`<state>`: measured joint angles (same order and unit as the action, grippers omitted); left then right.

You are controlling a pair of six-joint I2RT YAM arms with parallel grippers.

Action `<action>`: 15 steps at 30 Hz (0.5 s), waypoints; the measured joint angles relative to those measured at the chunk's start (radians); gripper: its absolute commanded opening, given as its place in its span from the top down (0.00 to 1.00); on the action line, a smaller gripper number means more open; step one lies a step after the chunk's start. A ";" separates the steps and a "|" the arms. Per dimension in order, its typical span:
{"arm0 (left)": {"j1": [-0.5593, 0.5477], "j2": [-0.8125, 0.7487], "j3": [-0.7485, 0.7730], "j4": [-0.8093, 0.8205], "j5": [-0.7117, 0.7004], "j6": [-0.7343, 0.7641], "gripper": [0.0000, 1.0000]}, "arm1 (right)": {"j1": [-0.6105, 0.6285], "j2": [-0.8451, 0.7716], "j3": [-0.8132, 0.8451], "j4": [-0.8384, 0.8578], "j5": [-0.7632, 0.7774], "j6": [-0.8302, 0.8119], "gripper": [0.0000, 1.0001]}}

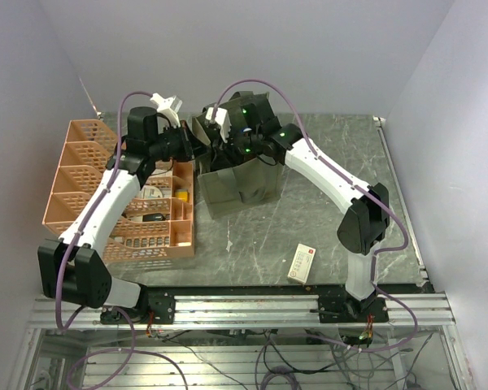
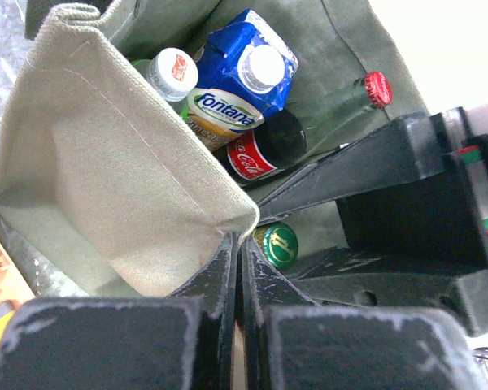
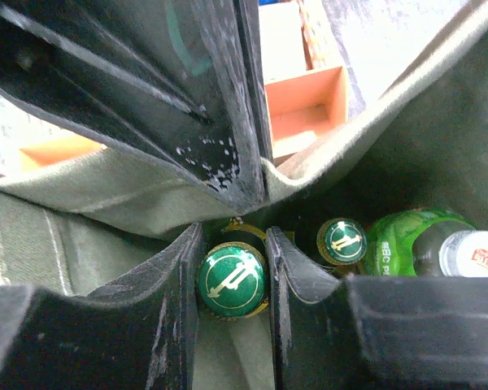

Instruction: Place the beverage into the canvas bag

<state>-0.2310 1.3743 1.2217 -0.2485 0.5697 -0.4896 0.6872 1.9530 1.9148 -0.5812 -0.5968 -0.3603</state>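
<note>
The olive-green canvas bag point(image 1: 242, 185) stands open at mid-table. My left gripper point(image 2: 237, 248) is shut on its left rim point(image 2: 187, 203), pinching the fabric. My right gripper point(image 3: 232, 280) is down inside the bag, shut on the neck of a green-capped glass bottle point(image 3: 232, 279). The same cap shows in the left wrist view point(image 2: 276, 244). Inside the bag are a blue Fontana carton point(image 2: 236, 81), a red-capped Coca-Cola bottle point(image 2: 268, 150), a white-capped bottle point(image 2: 171, 75) and a second green-capped bottle point(image 3: 342, 240). In the top view both grippers meet over the bag's mouth point(image 1: 220, 142).
The salmon-pink lattice crate point(image 1: 81, 175) stands left of the bag, touching it, with some items inside. A small white box point(image 1: 302, 263) lies on the grey marbled table point(image 1: 342, 146) near the front edge. White walls close in behind and on both sides.
</note>
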 measured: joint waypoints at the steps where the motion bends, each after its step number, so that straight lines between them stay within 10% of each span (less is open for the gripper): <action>1: 0.000 0.007 0.010 -0.011 0.001 -0.005 0.93 | -0.003 0.000 -0.010 0.009 -0.002 0.002 1.00; 15: 0.002 0.081 0.087 -0.049 0.053 -0.051 0.93 | -0.025 0.002 -0.039 0.030 0.002 0.037 1.00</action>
<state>-0.2295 1.4551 1.3087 -0.2977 0.6224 -0.5407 0.6624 1.9549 1.8755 -0.5510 -0.5949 -0.3233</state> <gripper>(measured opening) 0.073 0.313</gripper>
